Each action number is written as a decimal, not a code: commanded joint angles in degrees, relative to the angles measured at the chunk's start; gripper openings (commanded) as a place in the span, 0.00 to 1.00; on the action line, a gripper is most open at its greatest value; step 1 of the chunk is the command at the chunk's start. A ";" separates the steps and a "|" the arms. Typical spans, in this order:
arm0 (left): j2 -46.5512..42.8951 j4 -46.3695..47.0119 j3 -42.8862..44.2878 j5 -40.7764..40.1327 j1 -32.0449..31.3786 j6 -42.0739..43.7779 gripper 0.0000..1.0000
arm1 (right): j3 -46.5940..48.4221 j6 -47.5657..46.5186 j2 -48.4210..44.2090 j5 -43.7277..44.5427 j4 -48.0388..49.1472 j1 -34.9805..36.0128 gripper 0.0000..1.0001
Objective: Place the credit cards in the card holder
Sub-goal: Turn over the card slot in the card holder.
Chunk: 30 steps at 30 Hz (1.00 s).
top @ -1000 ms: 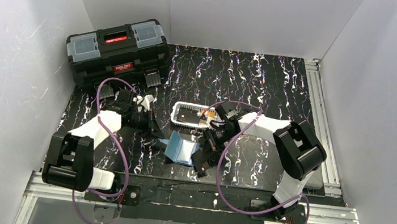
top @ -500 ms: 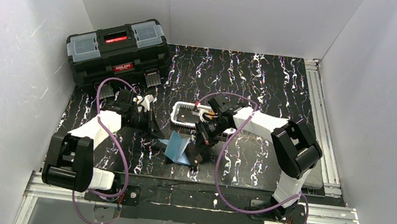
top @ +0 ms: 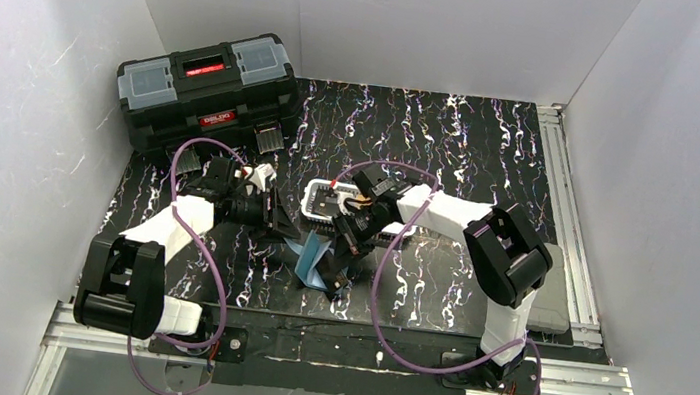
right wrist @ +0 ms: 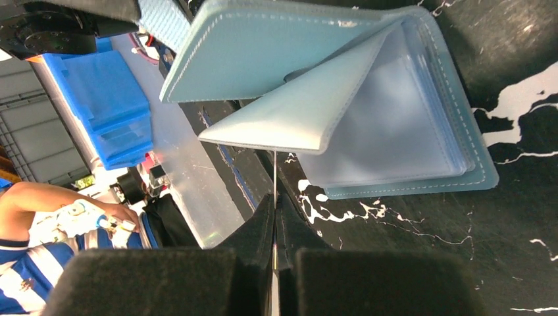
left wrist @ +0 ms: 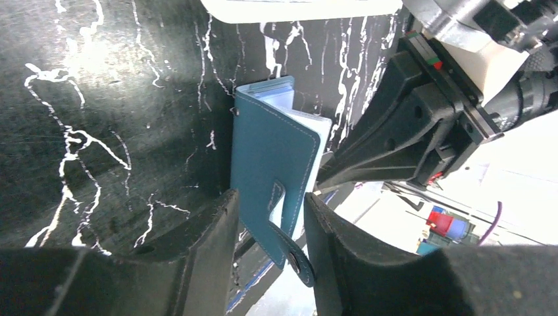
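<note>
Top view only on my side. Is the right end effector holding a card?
Observer: Yes. In the right wrist view the right end effector is shut on a card, seen edge-on.
Operator: Is the holder open?
Observer: Yes, the holder is splayed open with its clear sleeves fanned out.
Operator: Is the card in yet?
Observer: No. Its tip is only at a flap's edge.
Operator: And the left?
Observer: The left end effector has its jaws apart, with the holder's tabbed cover between them.

high rear overview, wrists near card holder (left wrist: 273, 151)
</note>
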 commanded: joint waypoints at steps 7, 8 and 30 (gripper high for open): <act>-1.38 2.53 -0.65 8.27 -0.75 -1.34 0.44 | 6.65 -1.89 -0.02 -0.25 -3.05 0.16 0.01; -1.39 2.54 -0.67 8.56 -0.79 -1.42 0.44 | 6.89 -1.94 -0.06 -0.19 -3.06 0.19 0.01; -3.12 -6.64 1.41 8.20 -6.86 17.88 0.55 | 6.82 -1.67 1.12 -0.05 -2.07 0.13 0.01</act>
